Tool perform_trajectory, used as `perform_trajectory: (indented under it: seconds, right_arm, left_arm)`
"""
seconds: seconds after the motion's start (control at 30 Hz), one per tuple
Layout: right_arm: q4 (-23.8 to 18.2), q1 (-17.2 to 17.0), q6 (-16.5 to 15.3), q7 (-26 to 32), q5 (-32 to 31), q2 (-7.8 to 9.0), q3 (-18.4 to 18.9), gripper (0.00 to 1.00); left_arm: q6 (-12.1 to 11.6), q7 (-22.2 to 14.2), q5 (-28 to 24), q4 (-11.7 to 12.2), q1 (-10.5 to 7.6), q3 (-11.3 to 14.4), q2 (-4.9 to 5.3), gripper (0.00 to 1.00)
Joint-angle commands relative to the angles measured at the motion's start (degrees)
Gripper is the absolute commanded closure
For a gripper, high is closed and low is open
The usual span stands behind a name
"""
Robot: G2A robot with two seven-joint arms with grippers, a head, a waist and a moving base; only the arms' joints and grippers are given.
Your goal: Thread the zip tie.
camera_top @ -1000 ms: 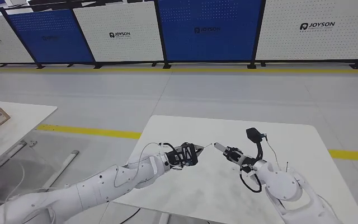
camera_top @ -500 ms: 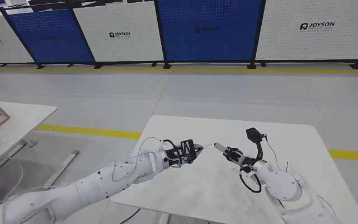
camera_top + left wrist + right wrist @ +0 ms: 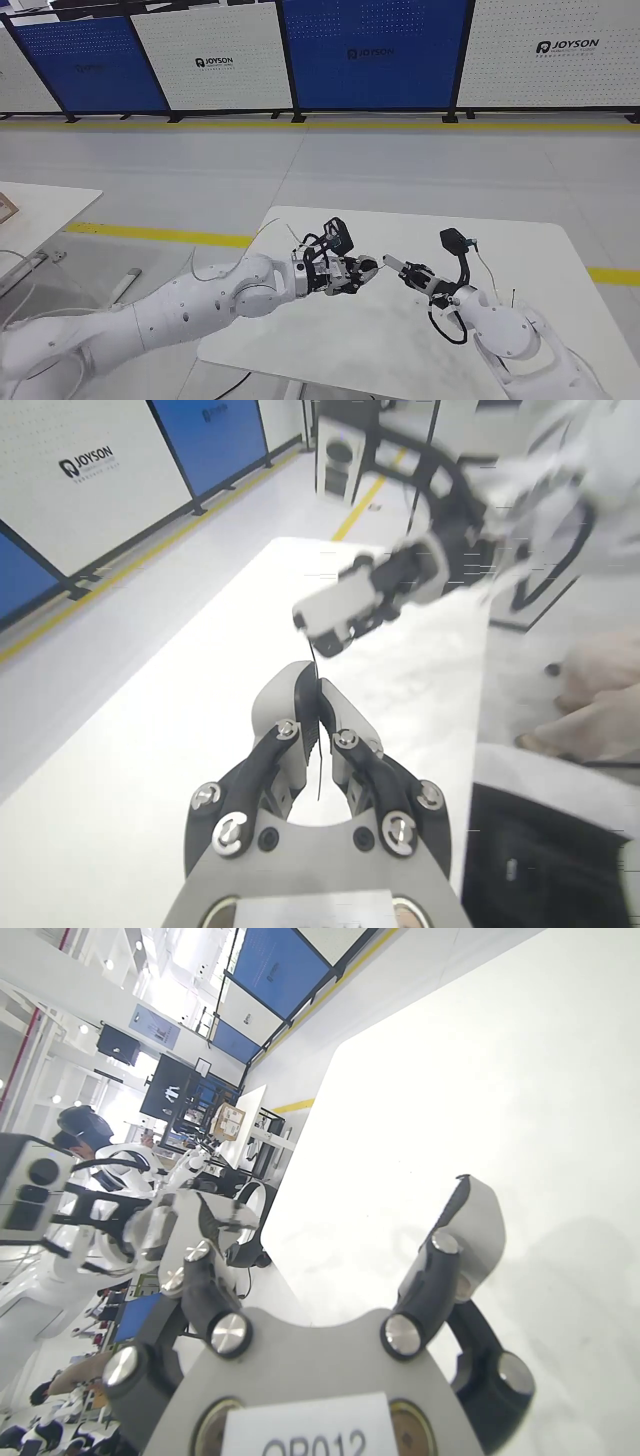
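Left claw clenched on a thin black plastic zip tie, whose flexible tip just ahead could slip past the released right claw.

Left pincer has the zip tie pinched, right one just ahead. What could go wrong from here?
1. The zip tie is a thin strand with only a short tip past the shut left pincer; it may bend or slip off aim.
2. The right pincer stands open close ahead, gripping nothing; the two could bump as they meet.
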Motion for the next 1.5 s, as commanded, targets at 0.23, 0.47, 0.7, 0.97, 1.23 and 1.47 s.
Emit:
perform_trajectory:
  seconds: [0.23,0.47,0.7,0.97,1.23,1.47]
  right_arm:
    - [0.0,0.0,0.0,0.0,0.0,0.0,0.0,0.0]
    - [0.0,0.0,0.0,0.0,0.0,0.0,0.0,0.0]
    - [1.1,-2.9,-5.5,0.5,2.9,0.56,4.1,0.0]
    - [-0.1,-6.9,-10.2,0.1,3.1,1.31,8.4,0.0]
    - [-1.5,-7.7,-9.8,-0.3,2.4,1.22,9.1,0.0]
    - [-1.6,-7.6,-9.7,-0.3,2.3,1.17,9.1,0.0]
  left_arm:
    - [0.0,-2.0,-3.9,2.1,-1.18,0.0,0.02,1.0]
    - [0.0,-2.0,-3.9,2.1,-1.18,0.0,0.02,1.0]
    - [0.0,-8.3,-12.3,1.7,0.04,-0.9,-0.17,1.0]
    - [0.0,-24.5,-31.7,2.4,0.23,-5.2,-0.53,1.0]
    - [0.0,-43.1,-50.3,9.8,5.38,-18.0,-2.87,1.0]
    - [0.0,-53.4,-53.7,17.4,10.13,-26.0,-6.8,1.0]
